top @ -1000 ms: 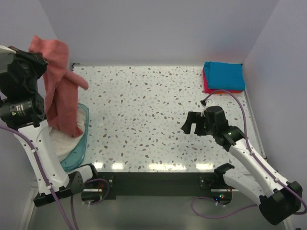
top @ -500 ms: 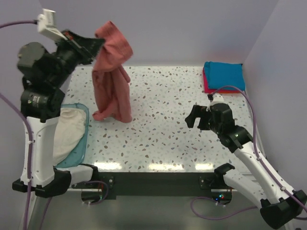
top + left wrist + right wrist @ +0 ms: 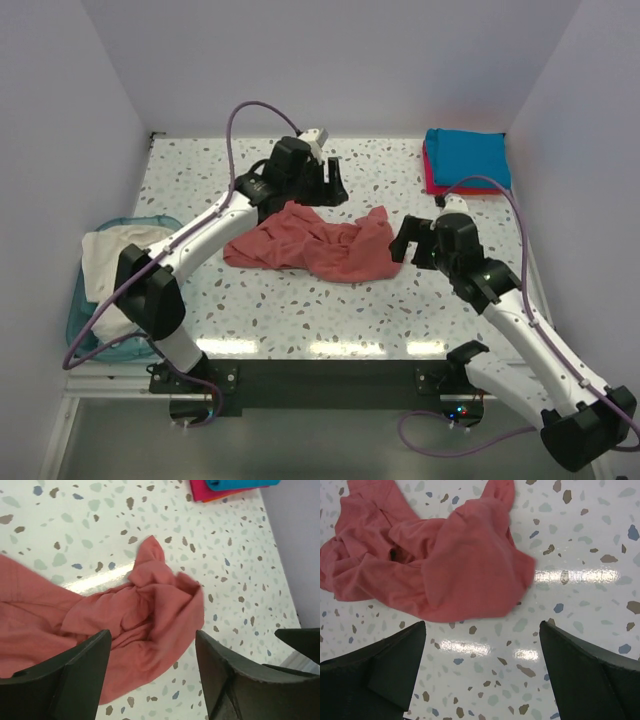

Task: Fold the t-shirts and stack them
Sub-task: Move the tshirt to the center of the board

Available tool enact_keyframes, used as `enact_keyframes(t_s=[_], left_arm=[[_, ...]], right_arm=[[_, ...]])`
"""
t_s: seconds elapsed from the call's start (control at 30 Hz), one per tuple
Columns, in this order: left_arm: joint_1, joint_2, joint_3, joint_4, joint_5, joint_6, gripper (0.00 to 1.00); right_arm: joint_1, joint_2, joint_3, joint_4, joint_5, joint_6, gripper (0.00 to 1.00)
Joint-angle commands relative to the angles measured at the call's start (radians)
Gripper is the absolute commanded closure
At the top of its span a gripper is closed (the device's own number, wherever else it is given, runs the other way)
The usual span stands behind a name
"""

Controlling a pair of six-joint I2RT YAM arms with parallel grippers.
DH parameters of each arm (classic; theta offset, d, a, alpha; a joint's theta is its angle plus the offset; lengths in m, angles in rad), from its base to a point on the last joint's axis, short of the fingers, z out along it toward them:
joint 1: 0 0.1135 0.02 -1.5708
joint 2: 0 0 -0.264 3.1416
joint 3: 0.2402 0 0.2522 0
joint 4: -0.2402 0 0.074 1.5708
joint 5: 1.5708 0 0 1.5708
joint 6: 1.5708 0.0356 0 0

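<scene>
The speckled surface [image 3: 300, 305] bears the crumpled brick-red t-shirt [image 3: 310, 245]; the left pincer [image 3: 330, 188] and the right pincer [image 3: 406, 241] are both spread wide, holding nothing.

We see the crumpled brick-red cloth t-shirt [image 3: 310, 245] lying mid-table on the speckled white tabletop [image 3: 300, 310]. The left gripper [image 3: 332, 190] sits just behind it, and the right gripper [image 3: 404, 243] is just beside its right end. In the far right corner we see the folded teal-blue cloth t-shirt [image 3: 468, 157] stacked on the folded pinkish-red cloth t-shirt [image 3: 430, 178]. At near left we see the cream-white cloth t-shirt [image 3: 110, 262] in the light-blue plastic bin [image 3: 84, 325], well apart from the rest.
</scene>
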State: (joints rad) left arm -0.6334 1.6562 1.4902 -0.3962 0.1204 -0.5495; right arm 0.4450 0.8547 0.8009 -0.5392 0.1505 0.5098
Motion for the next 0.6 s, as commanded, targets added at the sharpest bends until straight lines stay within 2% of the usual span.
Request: enact_keyframes(t_s=[0.0,0.03,0.07,0.13,0.23,0.37,0.57], left_arm=[[0.023,-0.065,0.02,0.037,-0.14,0.019,0.26],[0.067,-0.099,-0.005,0.019,-0.231,-0.009,0.26],[0.105,-0.116,-0.036,-0.015,-0.251,-0.073,0.27],[0.234,-0.171,-0.151,-0.029,-0.245,-0.131,0.35],[0.358,-0.229,-0.298,-0.046,-0.258,-0.167,0.44],[0.411,-0.283,-0.442,-0.037,-0.301,-0.158,0.46],[0.466,-0.291,-0.596,0.042,-0.258,-0.168,0.46]], right_arm=[[0.003,0.041,-0.003,0.079,0.008,0.009,0.01],[0.003,0.068,-0.003,0.094,-0.009,0.003,0.01],[0.003,0.092,-0.003,0.11,-0.025,-0.007,0.01],[0.006,0.135,0.012,0.139,-0.072,-0.011,0.01],[0.014,0.234,0.029,0.156,-0.072,-0.014,0.01],[0.024,0.299,-0.009,0.188,-0.011,0.01,0.02],[0.026,0.276,-0.118,0.248,0.138,0.048,0.03]])
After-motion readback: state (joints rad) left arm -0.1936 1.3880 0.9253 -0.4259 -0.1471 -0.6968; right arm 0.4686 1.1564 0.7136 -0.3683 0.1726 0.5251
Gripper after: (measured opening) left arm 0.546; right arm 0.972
